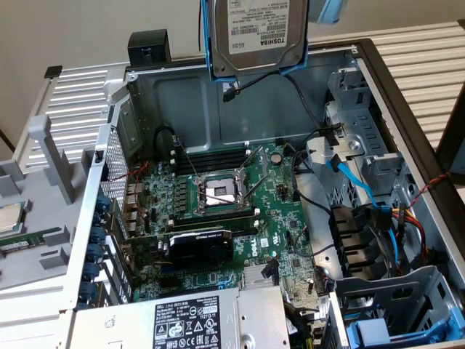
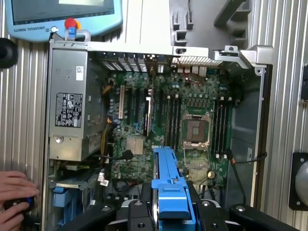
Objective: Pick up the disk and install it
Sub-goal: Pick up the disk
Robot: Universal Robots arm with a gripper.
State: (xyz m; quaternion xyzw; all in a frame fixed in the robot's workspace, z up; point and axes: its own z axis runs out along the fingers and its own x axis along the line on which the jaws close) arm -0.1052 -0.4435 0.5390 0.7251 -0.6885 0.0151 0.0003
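Open computer case [image 1: 218,102] lies on a ribbed metal bench [image 1: 418,62]. Green motherboard [image 1: 283,211] covers the case floor. Empty processor socket [image 1: 220,193] near the board's middle, with memory slots [image 2: 221,126] alongside it. Black graphics card [image 1: 200,243] is seated between the socket and the grey power supply [image 1: 189,320]. The supply fills the case end nearest the exterior camera, label up. Blue data cables [image 1: 349,171] run along the case's side at the exterior view's right. Near them, a drive bay holds a blue carrier [image 1: 378,336]. Small silver processor chip [image 1: 6,217] rests outside the case, at the exterior view's left. Black box [image 1: 148,48] sits beyond the case's far rim.
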